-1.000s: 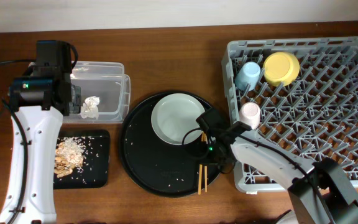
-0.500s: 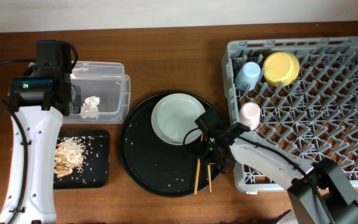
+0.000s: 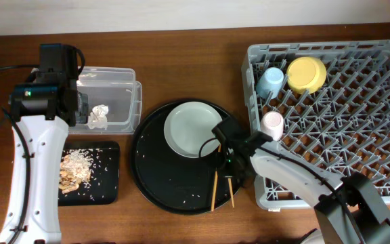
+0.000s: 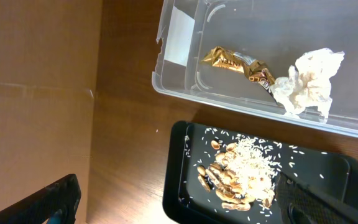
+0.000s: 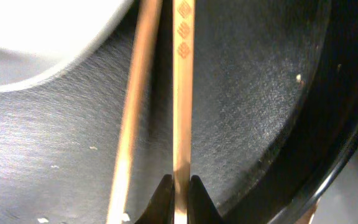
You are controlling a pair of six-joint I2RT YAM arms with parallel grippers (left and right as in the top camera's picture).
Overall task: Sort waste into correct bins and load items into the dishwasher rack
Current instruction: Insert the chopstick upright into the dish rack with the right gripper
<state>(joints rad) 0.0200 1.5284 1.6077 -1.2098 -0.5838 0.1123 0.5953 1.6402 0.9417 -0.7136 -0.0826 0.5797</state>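
Note:
My right gripper point(image 3: 226, 167) point(image 5: 180, 194) is shut on one wooden chopstick point(image 5: 182, 93) point(image 3: 229, 191) over the round black tray. The second chopstick point(image 5: 135, 99) point(image 3: 214, 191) lies loose beside it, angled away. The pale plate point(image 3: 193, 129) point(image 5: 36, 43) sits on the same tray. The blue cup point(image 3: 271, 81), yellow bowl point(image 3: 306, 73) and pink cup point(image 3: 272, 124) stand in the grey rack point(image 3: 337, 135). My left gripper point(image 3: 78, 108) point(image 4: 185, 211) is open and empty above the bins. The clear box point(image 4: 182, 93) point(image 3: 114, 85) holds the gold wrapper point(image 4: 238, 63) and the white tissue point(image 4: 309, 81) point(image 3: 99, 115). The shallow black tray point(image 4: 178, 180) point(image 3: 107, 183) holds food scraps point(image 4: 241, 174) point(image 3: 74, 168).
The large round black tray point(image 3: 168, 183) point(image 5: 253, 93) lies between the bins and the rack, with a few rice grains on it. Its raised rim runs close to my right gripper. Bare wood table point(image 4: 36, 74) lies left of the bins.
The two chopsticks lay close together; now they are splayed apart, the held one swung right and the loose one tilted left. My right gripper shifted slightly. The left arm has not moved.

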